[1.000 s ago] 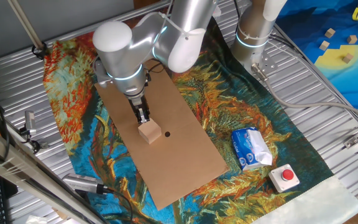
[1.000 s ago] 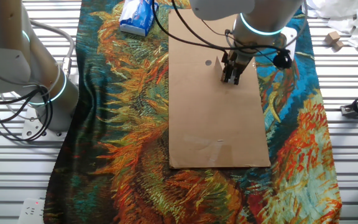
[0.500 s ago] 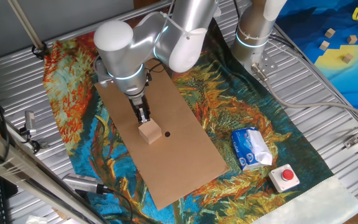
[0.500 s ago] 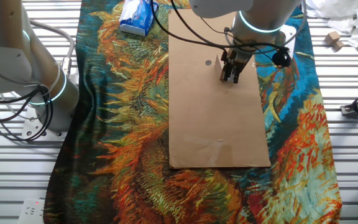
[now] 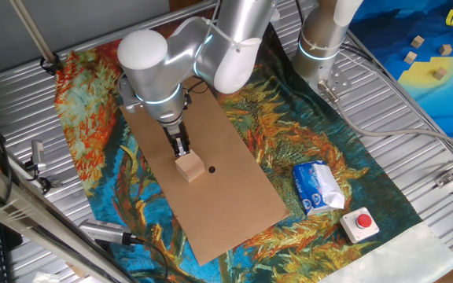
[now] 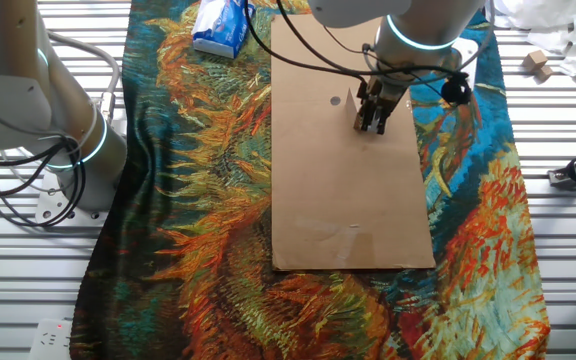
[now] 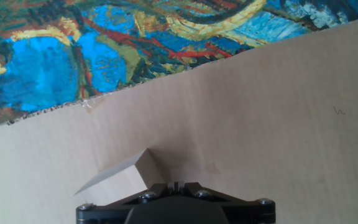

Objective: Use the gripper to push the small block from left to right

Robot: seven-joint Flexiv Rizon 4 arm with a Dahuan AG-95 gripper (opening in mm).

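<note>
The small block (image 5: 189,167) is a light tan wooden cube on a brown cardboard sheet (image 5: 234,196). My gripper (image 5: 182,147) has its black fingers pressed together and its tip stands right behind the block, at or very near its upper-left face. In the other fixed view the gripper (image 6: 370,122) hides most of the block; only a sliver (image 6: 354,107) shows at its left. In the hand view the block (image 7: 120,179) lies at the lower left, its edge against the gripper (image 7: 175,185), which is shut on nothing.
The cardboard lies on a colourful painted cloth (image 5: 93,118). A black dot (image 5: 211,169) marks the cardboard beside the block. A blue-white tissue pack (image 5: 318,188) and a beige box with a red button (image 5: 361,223) lie at the right. A second arm column (image 5: 323,35) stands behind.
</note>
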